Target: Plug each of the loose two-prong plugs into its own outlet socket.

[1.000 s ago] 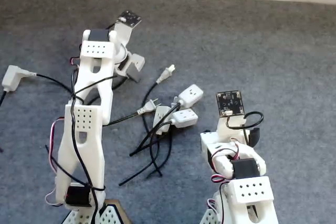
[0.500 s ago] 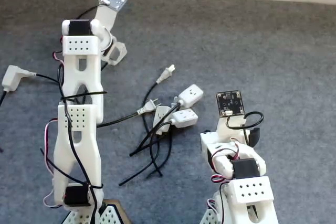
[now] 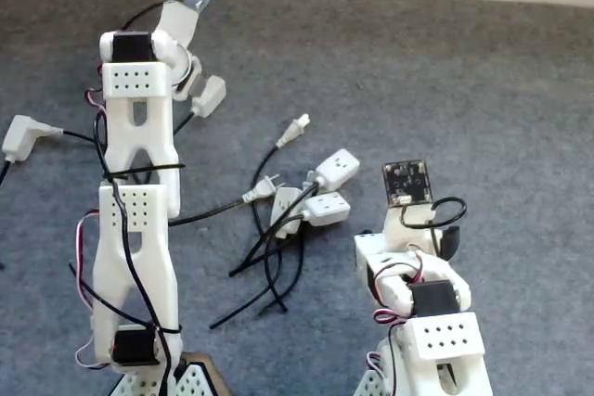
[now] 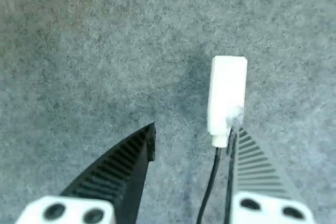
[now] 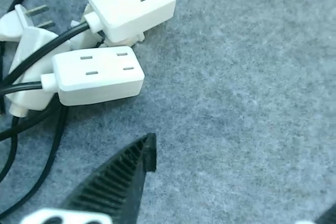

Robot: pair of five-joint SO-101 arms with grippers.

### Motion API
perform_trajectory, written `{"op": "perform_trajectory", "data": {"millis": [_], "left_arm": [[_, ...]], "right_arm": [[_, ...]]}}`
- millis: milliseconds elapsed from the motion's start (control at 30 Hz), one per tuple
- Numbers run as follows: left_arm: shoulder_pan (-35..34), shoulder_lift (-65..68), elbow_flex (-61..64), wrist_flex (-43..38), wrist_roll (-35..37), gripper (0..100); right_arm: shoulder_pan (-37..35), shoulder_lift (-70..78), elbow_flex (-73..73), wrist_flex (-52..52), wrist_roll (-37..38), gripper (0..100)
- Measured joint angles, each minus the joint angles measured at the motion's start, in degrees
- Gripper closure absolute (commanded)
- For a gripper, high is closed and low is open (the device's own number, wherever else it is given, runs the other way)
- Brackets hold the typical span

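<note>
— What do we log under sockets?
— Two white blocks at frame centre, close together, slots empty: upper socket (image 3: 338,167), lower socket (image 3: 327,209). Their black cords (image 3: 269,266) trail toward the lower left.
— And plugs?
— We count three, all loose on the carpet (image 3: 464,90): first plug (image 3: 295,127), above centre, prongs toward the upper right; second plug (image 3: 263,188), just left of the sockets; angled plug (image 3: 20,136), at the left edge.
</note>
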Motion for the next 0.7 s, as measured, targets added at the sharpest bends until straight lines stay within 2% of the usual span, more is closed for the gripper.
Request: {"op": "perform_trajectory", "data": {"millis": [333,700], "left_arm": [[4.7,0.0,0.0,-0.4,0.0,78],[1.4,0.4,13.5,-12.2,0.0,78]], "right_arm": [[0.0,0.0,0.0,0.0,0.0,50.5],[0.0,0.0,0.0,0.0,0.0,50.5]]}}
